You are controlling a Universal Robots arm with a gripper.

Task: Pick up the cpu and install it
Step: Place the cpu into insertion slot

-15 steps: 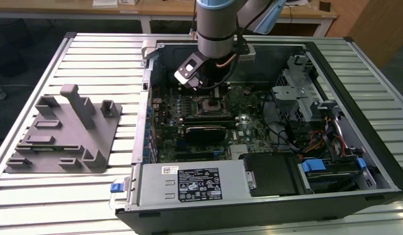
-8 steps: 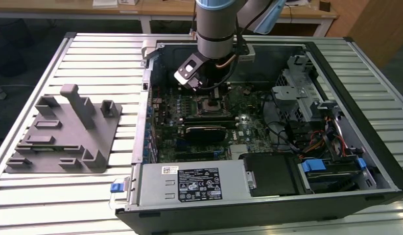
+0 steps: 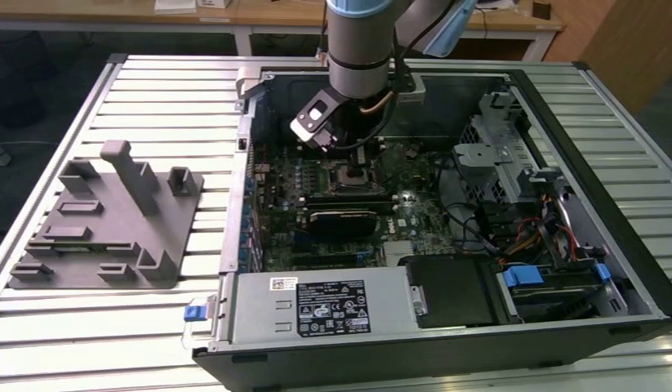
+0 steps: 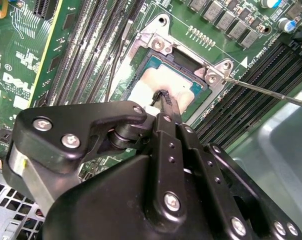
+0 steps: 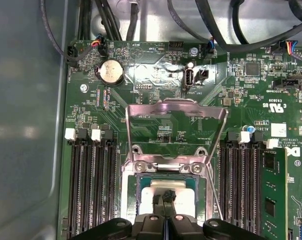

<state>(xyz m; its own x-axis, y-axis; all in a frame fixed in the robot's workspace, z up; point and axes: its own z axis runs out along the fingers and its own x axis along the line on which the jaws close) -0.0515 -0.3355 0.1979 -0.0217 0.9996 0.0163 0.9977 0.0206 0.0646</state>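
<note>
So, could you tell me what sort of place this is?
Likely a lab or workshop for computer assembly: an open computer case lies on a slatted metal table, a grey tray beside it, wooden desks behind.

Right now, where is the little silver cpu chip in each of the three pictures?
Exterior view: too small to tell apart; its socket sits below the arm, inside the computer case.
First wrist view: the cpu lies in the socket, at the gripper tip.
Second wrist view: the cpu in the same socket, at the gripper tip.
Shared landmark: the metal-framed socket.
</note>
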